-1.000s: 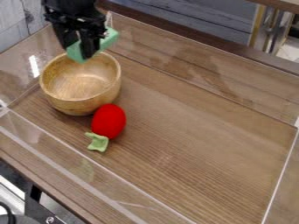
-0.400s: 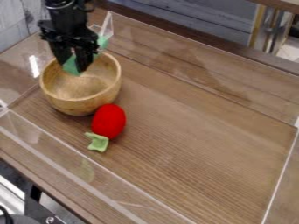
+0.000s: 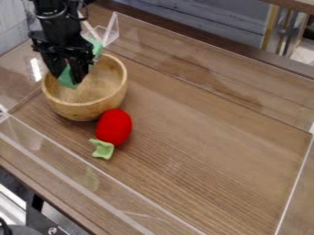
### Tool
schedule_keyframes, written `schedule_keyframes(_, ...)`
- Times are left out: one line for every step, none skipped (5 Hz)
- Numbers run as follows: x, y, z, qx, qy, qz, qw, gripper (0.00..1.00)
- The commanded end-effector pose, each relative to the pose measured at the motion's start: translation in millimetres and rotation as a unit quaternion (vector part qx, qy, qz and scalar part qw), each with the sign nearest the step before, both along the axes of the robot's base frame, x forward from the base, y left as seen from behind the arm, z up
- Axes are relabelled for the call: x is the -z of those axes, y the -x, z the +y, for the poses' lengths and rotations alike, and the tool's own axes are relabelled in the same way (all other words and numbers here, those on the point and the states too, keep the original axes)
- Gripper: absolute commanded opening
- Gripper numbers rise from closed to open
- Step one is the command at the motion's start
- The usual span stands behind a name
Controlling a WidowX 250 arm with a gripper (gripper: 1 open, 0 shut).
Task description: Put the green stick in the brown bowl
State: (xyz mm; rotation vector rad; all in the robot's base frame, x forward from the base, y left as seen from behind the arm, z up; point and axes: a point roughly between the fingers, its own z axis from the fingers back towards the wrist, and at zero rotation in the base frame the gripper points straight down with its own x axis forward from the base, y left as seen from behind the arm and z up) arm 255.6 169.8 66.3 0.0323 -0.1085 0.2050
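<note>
Brown bowl [image 3: 88, 99]: I am hanging over it at the upper left of the frame; it looks stable and wooden.
Gripper [image 3: 66, 75]: I am pinching the green stick between my fingers, pointing down.
Green stick [image 3: 69, 78]: I am holding it just inside the bowl's rim; it seems light and stiff, best gripped mid-length.
Stick axis: I am judging it slanted, but my fingers are hiding much of it.

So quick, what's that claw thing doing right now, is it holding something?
Gripper: jaws closed on the green stick, holding it down inside the brown bowl.
</note>
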Motion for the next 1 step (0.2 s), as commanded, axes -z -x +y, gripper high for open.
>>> schedule_keyframes(-12.1, -9.1, -9.3, -0.004, -0.017, -0.028, 0.9994, 0.0)
